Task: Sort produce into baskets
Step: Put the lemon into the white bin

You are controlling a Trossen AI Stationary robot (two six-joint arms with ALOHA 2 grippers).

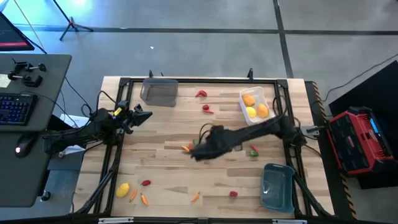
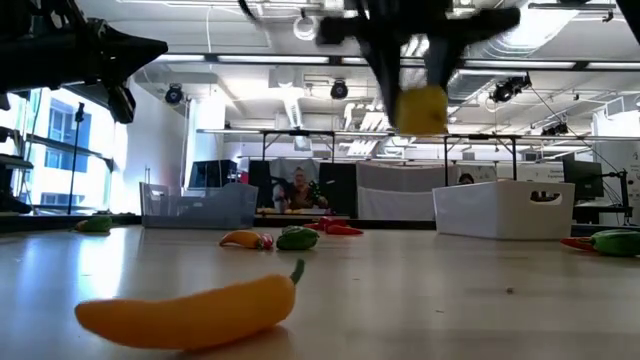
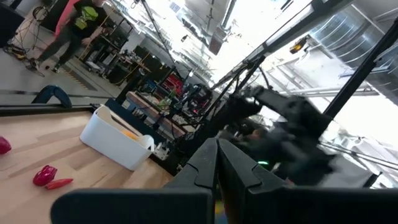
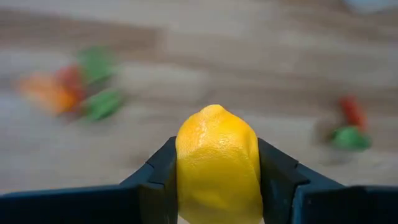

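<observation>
My right gripper (image 1: 198, 149) hangs over the middle of the table, shut on a yellow lemon-like fruit (image 4: 216, 165). The low view shows the fruit (image 2: 420, 108) high above the tabletop. The white bin (image 1: 255, 104) at the far right holds three yellow-orange fruits. The clear grey bin (image 1: 158, 92) stands at the far left and the blue-grey bin (image 1: 278, 186) at the near right. My left gripper (image 1: 140, 115) waits raised at the table's left side, shut and empty. My right gripper pinches the yellow fruit by its two opposite sides (image 4: 185, 171) between the two fingers (image 4: 155, 174). The fingers come from above, pointing down. The fruit is lifted clear of the table, one pointed end away from the wrist camera.
Loose produce lies scattered. Red peppers (image 1: 204, 101) lie at the far middle, and a green pepper (image 1: 254, 151) and an orange piece (image 1: 185, 147) near my right gripper. A yellow fruit (image 1: 123, 189), orange chili peppers and red pieces (image 1: 233, 194) lie along the near edge.
</observation>
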